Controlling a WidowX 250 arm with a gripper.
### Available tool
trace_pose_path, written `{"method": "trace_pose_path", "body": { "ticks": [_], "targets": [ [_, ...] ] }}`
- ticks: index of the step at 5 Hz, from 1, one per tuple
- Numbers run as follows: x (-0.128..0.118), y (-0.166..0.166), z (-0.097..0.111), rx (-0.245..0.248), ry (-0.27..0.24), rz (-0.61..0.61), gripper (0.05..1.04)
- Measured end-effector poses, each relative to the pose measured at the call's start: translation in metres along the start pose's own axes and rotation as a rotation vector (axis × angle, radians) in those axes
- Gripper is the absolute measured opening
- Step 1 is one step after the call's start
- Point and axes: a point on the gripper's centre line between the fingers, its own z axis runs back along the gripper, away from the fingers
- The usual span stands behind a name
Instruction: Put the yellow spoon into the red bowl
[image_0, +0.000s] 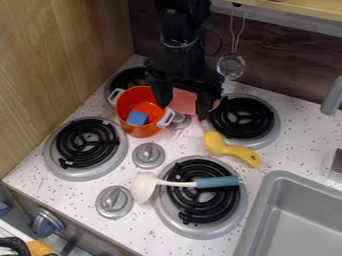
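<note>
The black gripper (182, 111) hangs at the upper middle over the back of the stove, its two fingers spread wide. Its left finger stands at the inner rim of the orange-red pot (139, 129), the only red vessel in view, which has white handles and a blue block (137, 118) inside. The yellow spoon-like piece (230, 149) lies right of the gripper and lower, against the front edge of the back right burner, rounded end to the left. Behind and between the fingers is a pink round thing (182, 101), partly hidden.
A white ladle (144, 187) with a blue handle lies across the front right burner (190, 223). Knobs (148, 155) stand between the burners. The grey sink (294, 210) is at lower right, a faucet (332, 97) above it. A small strainer (231, 66) hangs by the back wall.
</note>
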Motion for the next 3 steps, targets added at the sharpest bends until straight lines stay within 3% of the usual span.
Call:
{"method": "trace_pose_path", "body": {
  "ticks": [1, 3],
  "targets": [
    [-0.003, 0.000, -0.007, 0.001, 0.023, 0.005, 0.999],
    [0.026, -0.020, -0.042, -0.021, 0.102, -0.001, 0.999]
  ]
}}
